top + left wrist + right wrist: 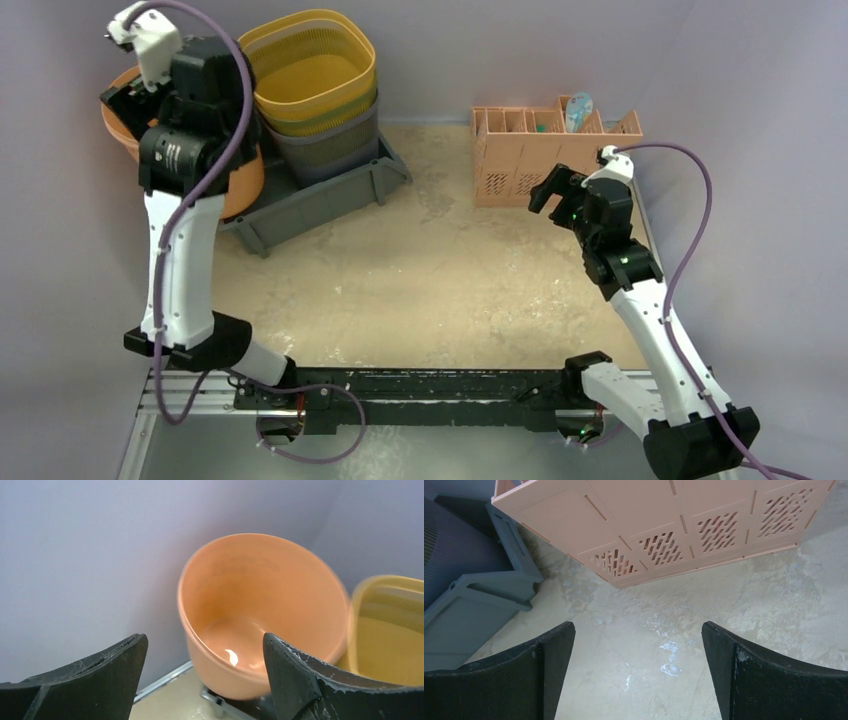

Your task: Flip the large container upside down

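A large orange bowl (243,186) stands open side up at the far left, resting on the left end of a grey tray (330,195); my left arm hides most of it. In the left wrist view the bowl (260,605) is empty, and its near rim lies just beyond my fingertips. My left gripper (120,100) (205,652) is open and empty, held above the bowl's left side without touching it. My right gripper (550,190) (638,640) is open and empty above the bare table, in front of the pink organizer.
Stacked yellow baskets (310,70) (390,630) on a grey basket sit in the grey tray (479,605), right beside the bowl. A pink slotted organizer (520,160) (664,525) stands at the back right. The back wall is close behind the bowl.
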`<state>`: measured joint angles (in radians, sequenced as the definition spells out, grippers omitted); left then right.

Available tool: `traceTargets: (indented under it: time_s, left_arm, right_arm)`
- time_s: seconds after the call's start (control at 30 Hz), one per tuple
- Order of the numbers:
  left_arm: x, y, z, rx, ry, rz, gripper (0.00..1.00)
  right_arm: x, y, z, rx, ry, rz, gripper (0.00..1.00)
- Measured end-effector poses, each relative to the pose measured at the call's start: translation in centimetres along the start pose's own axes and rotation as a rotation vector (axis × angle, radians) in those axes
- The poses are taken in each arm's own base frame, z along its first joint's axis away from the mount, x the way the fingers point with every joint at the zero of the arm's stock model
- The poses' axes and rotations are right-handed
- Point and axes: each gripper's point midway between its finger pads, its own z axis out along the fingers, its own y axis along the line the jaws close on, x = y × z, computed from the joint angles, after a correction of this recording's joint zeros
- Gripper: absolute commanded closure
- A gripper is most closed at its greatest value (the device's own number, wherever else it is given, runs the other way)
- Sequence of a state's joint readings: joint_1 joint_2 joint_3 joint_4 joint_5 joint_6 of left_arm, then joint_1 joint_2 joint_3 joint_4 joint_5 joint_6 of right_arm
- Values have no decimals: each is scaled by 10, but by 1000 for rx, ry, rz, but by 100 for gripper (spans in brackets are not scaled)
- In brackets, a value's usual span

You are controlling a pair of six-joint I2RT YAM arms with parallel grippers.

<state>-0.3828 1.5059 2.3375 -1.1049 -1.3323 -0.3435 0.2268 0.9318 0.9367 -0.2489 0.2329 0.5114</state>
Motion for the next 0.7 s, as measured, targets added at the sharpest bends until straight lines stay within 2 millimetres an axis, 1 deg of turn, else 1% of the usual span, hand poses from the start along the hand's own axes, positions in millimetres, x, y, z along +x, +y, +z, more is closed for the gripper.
traceTargets:
  time_s: [0.1, 0.17, 0.23, 0.37, 0.43, 0.5, 0.57, 0.6, 0.7]
  left_arm:
    - [18, 17, 46, -116, 52, 1, 19]
    - [29, 23, 66, -153, 85, -15, 19]
    - [40, 23, 75, -157, 113, -30, 20]
    - [55, 16, 81, -127, 154, -59, 22]
    - [60, 20, 93, -128, 178, -99, 22]
    - [66, 32, 106, -153, 200, -135, 22]
    - [71, 40, 115, -172, 216, -160, 23]
    - [73, 41, 118, -171, 225, -173, 23]
    - [78, 37, 122, -146, 246, -205, 24]
  right_arm:
    - [3, 4, 3, -21, 15, -8, 0]
    - [8, 5, 6, -29, 36, -20, 0]
    - [12, 6, 9, -30, 53, -32, 0]
    - [10, 9, 10, -41, 58, -45, 0]
    - [6, 11, 9, -51, 53, -49, 0]
    - [4, 13, 9, -57, 50, -52, 0]
    - [4, 15, 10, -65, 54, -54, 0]
    - [6, 17, 11, -72, 61, -55, 0]
    - [9, 18, 16, -74, 78, -58, 0]
